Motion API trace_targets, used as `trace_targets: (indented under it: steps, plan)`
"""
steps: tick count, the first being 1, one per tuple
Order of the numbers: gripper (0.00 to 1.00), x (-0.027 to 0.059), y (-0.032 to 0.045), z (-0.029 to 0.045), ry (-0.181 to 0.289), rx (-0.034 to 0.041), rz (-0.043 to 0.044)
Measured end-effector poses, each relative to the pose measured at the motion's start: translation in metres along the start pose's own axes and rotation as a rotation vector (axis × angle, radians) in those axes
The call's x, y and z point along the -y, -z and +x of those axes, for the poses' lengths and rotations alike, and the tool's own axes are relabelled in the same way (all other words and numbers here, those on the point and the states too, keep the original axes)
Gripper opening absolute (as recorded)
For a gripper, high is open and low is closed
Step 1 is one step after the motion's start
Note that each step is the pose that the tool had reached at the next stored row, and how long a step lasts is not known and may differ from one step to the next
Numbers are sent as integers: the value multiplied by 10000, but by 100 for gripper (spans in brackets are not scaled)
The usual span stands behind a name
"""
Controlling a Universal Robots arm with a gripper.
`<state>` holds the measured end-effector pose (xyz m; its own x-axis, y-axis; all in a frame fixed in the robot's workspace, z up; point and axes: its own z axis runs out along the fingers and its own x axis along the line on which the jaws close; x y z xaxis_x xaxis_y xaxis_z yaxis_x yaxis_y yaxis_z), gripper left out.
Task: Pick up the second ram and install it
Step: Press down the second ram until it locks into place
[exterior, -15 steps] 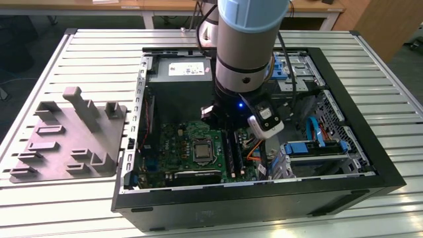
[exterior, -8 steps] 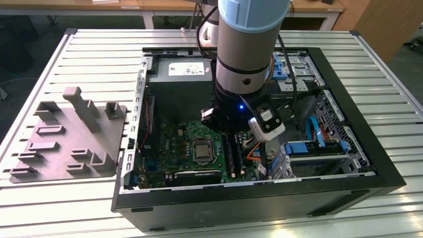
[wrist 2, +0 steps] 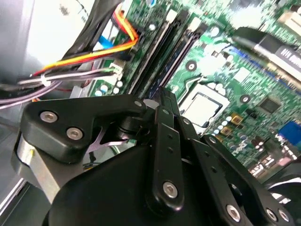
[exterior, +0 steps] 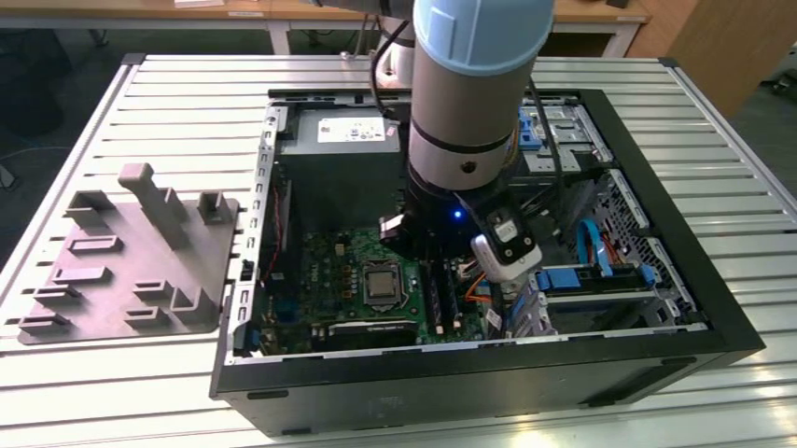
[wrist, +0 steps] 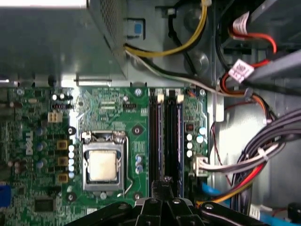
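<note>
My gripper [wrist: 162,184] is down inside the open computer case [exterior: 697,280], low over the green motherboard [wrist: 108,101]. Its fingers [wrist 2: 164,110] are pressed together with no gap between the tips. The tips sit at the end of the long black memory slots [wrist: 165,132] beside the processor [wrist: 102,165]. A thin dark blue edge, the second ram [wrist: 162,141], stands in the slot in line with the tips. I cannot tell whether the tips touch it. In the exterior view the arm [exterior: 473,103] reaches straight down into the case.
Orange, yellow and grey cables [wrist: 244,155] bunch close beside the slots. The power supply [exterior: 342,140] fills the case's far corner. A grey fixture plate [exterior: 125,261] with upright posts lies on the slatted table at the exterior view's left.
</note>
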<state>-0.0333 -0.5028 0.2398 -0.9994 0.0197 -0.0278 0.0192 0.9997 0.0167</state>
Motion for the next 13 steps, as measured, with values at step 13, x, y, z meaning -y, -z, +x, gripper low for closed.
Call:
trace_targets:
  steps: [13]
  plan:
    - [10,171,-9,-2,-2,-14,-1]
